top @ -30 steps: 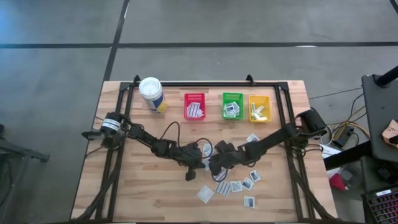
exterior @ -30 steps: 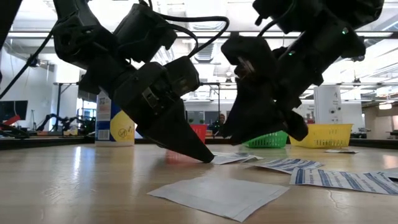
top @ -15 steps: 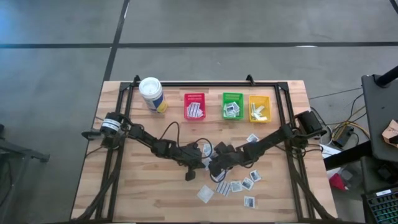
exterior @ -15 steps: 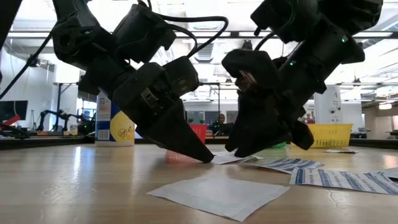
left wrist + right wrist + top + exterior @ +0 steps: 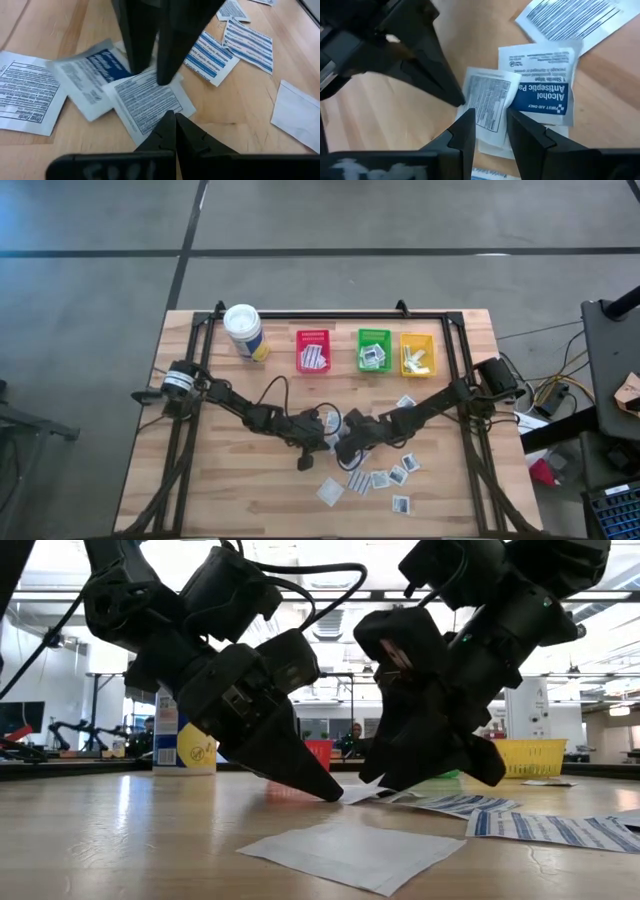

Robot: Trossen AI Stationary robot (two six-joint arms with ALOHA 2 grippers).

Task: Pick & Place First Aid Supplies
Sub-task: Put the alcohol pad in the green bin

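- Here, I have both grippers meeting mid-desk over a small overlapping pile of first aid packets [image 5: 490,107], well in front of the three bins.
- From my left wrist view, the left gripper [image 5: 175,127] has its fingers pressed together to a single point, holding nothing, with the tip at the near edge of a text-printed packet [image 5: 150,102].
- The right gripper [image 5: 487,122] has its fingers a narrow way apart, straddling a curled white packet beside an alcohol antiseptic packet [image 5: 542,92]; I cannot tell whether the fingers actually pinch it or only flank it.
- In the high view, the two arms cover most of that pile [image 5: 340,442], so I can hardly make out its packets from above.
- In the low view, the two grippers [image 5: 300,775] come down to the desk [image 5: 120,840] side by side, and the contact point with the paper is hidden behind them.
- More loose packets [image 5: 385,478] lie on the near right part of the desk, clear of both arms.
- The red bin [image 5: 313,351], green bin [image 5: 374,349] and yellow bin [image 5: 417,353] stand in a row at the far edge, each holding some packets I cannot read.
- A white canister [image 5: 243,332] with a yellow label stands left of the red bin.
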